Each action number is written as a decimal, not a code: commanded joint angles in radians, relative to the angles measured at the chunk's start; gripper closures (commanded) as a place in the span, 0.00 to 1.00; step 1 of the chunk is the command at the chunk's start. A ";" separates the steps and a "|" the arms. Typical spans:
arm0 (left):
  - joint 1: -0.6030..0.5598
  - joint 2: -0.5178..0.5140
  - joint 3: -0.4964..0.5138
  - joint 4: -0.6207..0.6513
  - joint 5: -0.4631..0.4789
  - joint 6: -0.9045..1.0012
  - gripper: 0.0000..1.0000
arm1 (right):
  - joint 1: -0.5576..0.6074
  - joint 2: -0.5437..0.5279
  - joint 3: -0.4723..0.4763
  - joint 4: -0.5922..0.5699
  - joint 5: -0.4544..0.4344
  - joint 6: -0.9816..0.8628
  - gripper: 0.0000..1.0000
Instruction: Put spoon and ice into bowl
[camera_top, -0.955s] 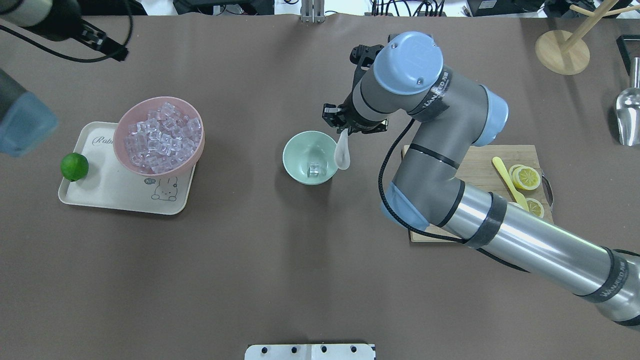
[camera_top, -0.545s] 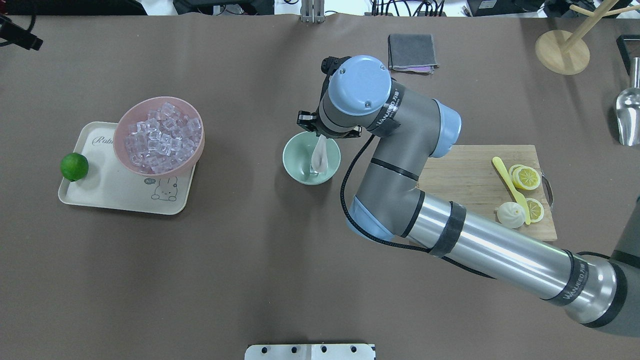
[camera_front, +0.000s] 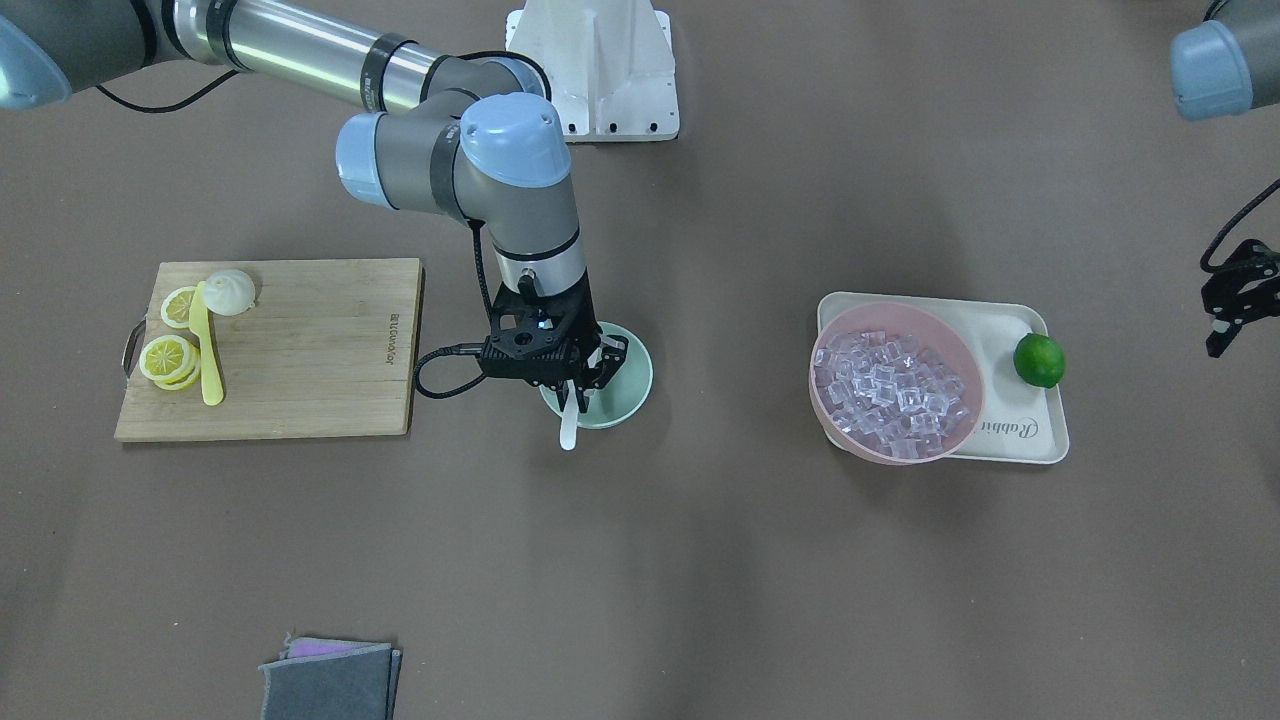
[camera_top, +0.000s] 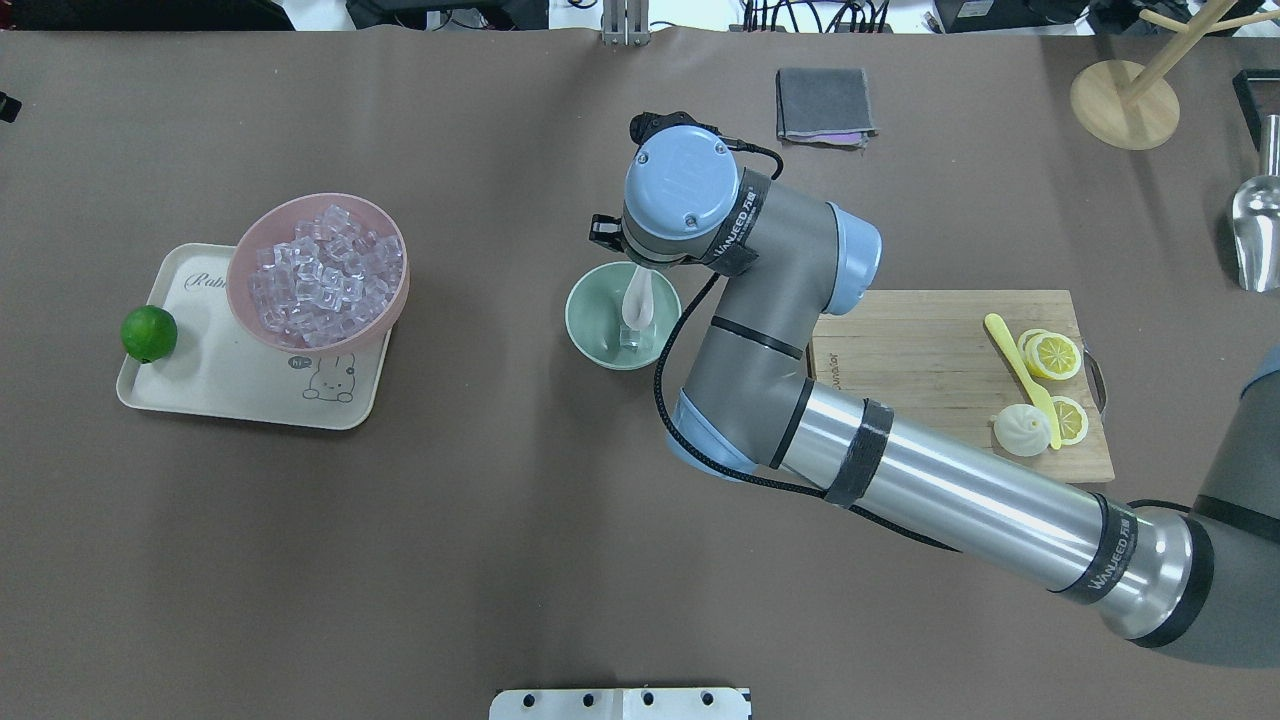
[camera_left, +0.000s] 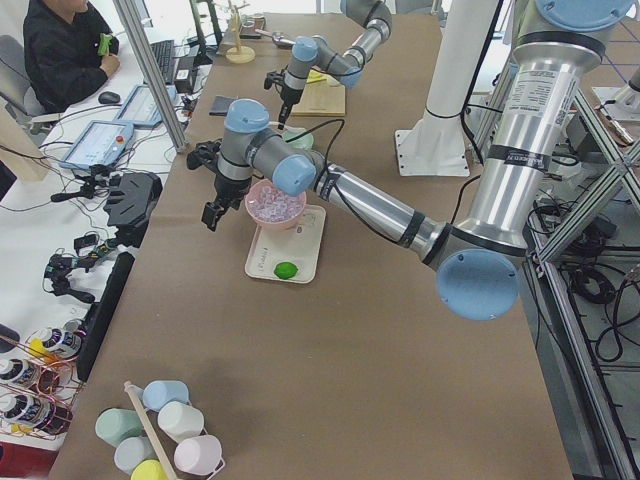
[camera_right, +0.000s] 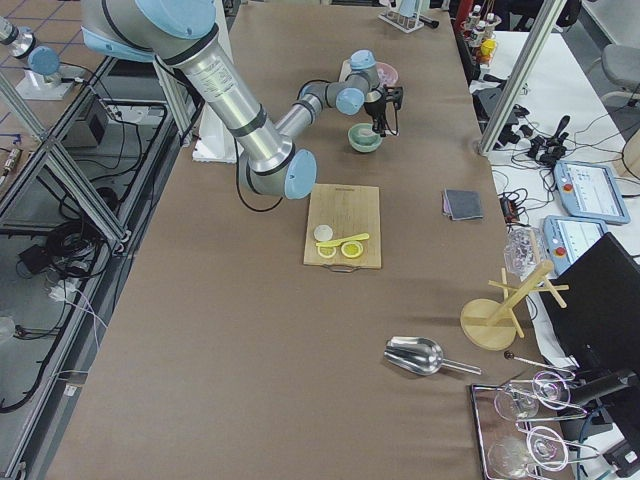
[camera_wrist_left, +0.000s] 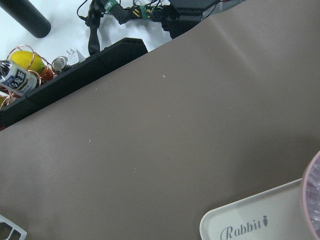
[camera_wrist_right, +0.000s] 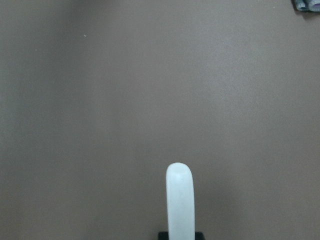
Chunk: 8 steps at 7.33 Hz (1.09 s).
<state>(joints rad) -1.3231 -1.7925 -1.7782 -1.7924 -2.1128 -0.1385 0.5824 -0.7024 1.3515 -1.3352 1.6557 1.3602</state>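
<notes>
The mint-green bowl (camera_top: 585, 320) stands mid-table and also shows in the front view (camera_front: 640, 385). One clear ice cube (camera_top: 632, 345) lies inside it. My right gripper (camera_front: 575, 385) is over the bowl, shut on the white spoon (camera_top: 637, 296). The spoon's scoop hangs tilted down inside the bowl. Its handle sticks out past the bowl's rim in the front view (camera_front: 568, 428) and shows in the right wrist view (camera_wrist_right: 180, 200). My left gripper (camera_front: 1230, 305) hangs far off beyond the tray. It is open.
A pink bowl (camera_top: 245, 250) full of ice cubes sits on a cream tray (camera_top: 200, 375) with a lime (camera_top: 149, 333). Right of the bowl is a cutting board (camera_top: 930, 345) with a yellow knife (camera_top: 1012, 355), lemon slices and a bun. A grey cloth (camera_top: 824, 104) lies at the back.
My right arm has swung left, carrying the spoon from the bowl's right rim to over its inside. My left arm has drawn back out of the overhead view's left side.
</notes>
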 joint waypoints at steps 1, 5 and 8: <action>-0.001 0.015 0.010 -0.015 -0.001 0.000 0.02 | -0.006 0.009 0.006 -0.001 0.009 0.025 0.00; -0.001 0.060 0.019 -0.015 0.000 0.003 0.02 | 0.098 -0.049 0.223 -0.173 0.256 -0.141 0.00; -0.008 0.136 0.017 -0.027 0.002 0.039 0.02 | 0.311 -0.364 0.512 -0.265 0.421 -0.547 0.00</action>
<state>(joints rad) -1.3273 -1.6909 -1.7627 -1.8119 -2.1109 -0.1076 0.7946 -0.9409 1.7682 -1.5759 2.0158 0.9771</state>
